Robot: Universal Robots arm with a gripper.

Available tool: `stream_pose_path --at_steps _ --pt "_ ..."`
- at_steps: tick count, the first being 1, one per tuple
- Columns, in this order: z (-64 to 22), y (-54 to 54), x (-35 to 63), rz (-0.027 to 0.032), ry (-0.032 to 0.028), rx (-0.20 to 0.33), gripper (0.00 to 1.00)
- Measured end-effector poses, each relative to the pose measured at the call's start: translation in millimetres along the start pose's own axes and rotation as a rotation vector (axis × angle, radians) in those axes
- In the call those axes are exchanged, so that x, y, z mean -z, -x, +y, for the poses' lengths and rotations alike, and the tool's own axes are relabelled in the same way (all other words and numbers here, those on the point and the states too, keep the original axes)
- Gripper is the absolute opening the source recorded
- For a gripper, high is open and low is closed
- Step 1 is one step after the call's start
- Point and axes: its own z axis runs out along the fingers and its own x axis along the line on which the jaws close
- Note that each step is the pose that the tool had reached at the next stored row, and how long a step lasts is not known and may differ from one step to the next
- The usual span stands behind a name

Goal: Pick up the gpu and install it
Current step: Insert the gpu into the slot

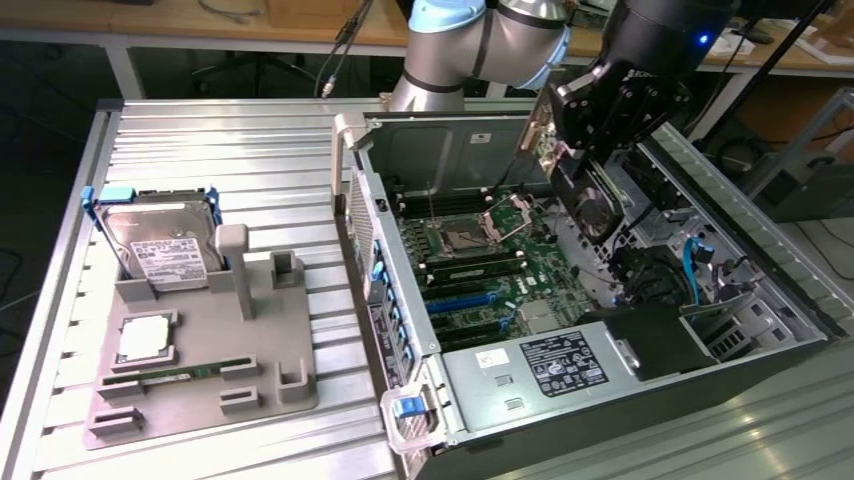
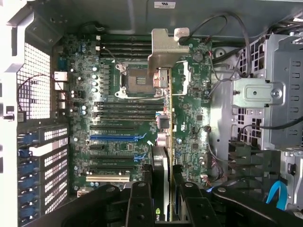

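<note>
My gripper (image 1: 587, 160) hangs over the open computer case (image 1: 400, 300) and is shut on the gpu (image 1: 597, 205). The dark card hangs on edge above the motherboard (image 1: 481, 260), with its silver end bracket (image 1: 541, 130) towards the case's back wall. In the wrist view the gpu (image 2: 161, 161) is seen edge-on between my two black fingers (image 2: 141, 198), and its bracket (image 2: 165, 47) juts out over the CPU socket (image 2: 137, 80). The card floats above the board, apart from the expansion slots (image 2: 116, 138).
On the exterior view's left a grey holder plate (image 1: 200, 390) carries a silver hard drive (image 1: 160, 245), a square CPU chip and a green RAM stick (image 1: 174, 375). Inside the case are a power supply (image 1: 561, 365), drive cages (image 2: 265, 94) and loose cables (image 2: 279, 194).
</note>
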Motion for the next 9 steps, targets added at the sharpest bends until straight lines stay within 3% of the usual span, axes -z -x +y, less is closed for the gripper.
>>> stream_pose_path --at_steps 9 --pt "0.0 0.0 0.0 0.0017 0.0017 0.046 0.27"
